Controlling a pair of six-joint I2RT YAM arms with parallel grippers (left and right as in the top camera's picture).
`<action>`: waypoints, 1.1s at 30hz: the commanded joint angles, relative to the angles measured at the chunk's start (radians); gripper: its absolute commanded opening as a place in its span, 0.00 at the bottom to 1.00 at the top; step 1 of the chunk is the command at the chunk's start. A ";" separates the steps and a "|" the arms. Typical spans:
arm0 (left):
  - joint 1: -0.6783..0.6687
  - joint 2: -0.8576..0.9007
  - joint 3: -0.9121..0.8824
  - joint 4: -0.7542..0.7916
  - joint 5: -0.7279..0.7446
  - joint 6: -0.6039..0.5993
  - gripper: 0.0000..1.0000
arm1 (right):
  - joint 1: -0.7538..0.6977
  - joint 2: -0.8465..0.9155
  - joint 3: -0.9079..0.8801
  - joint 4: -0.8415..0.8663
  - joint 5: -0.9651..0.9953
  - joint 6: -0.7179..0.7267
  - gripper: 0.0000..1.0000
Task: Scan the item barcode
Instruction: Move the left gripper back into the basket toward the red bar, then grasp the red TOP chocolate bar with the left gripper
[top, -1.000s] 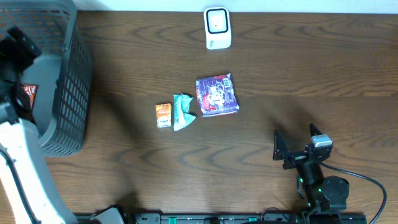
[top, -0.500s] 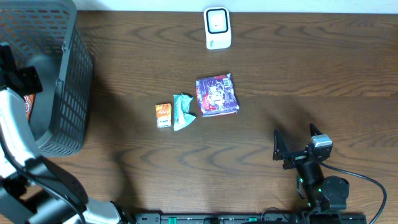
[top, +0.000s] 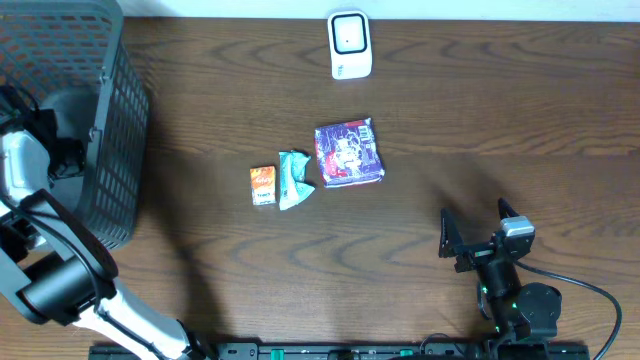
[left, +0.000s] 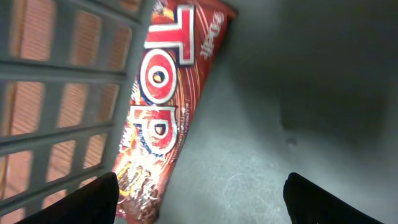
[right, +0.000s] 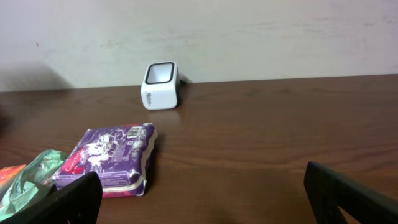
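A red snack pack (left: 158, 106) with big "TOP" lettering leans against the grey basket's grid wall (left: 62, 74). My left gripper (left: 202, 202) is down inside the basket (top: 110, 130), open wide. The pack's lower end lies just inside the left finger (left: 93, 199), and the right finger is far from it. From overhead, the left arm (top: 25, 160) covers the pack. The white scanner (top: 350, 45) stands at the table's far edge. My right gripper (top: 478, 232) rests open near the front right, holding nothing.
On the table's middle lie a purple pack (top: 348, 152), a green wrapper (top: 294, 178) and a small orange box (top: 263, 185). The right wrist view shows the scanner (right: 160, 85) and the purple pack (right: 109, 158) ahead. The basket walls hem in the left gripper.
The left arm has swung down deeper into the basket and now covers the red pack from overhead. Its jaws have narrowed slightly. The right arm has not moved.
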 joint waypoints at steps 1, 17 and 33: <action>0.022 0.045 0.009 0.005 -0.007 0.013 0.84 | -0.005 -0.006 -0.004 -0.001 0.000 -0.013 0.99; 0.097 0.114 0.004 0.060 0.154 0.043 0.91 | -0.005 -0.006 -0.004 -0.001 0.000 -0.013 0.99; 0.126 0.161 0.003 -0.008 0.170 -0.013 0.08 | -0.005 -0.006 -0.004 -0.001 0.000 -0.013 0.99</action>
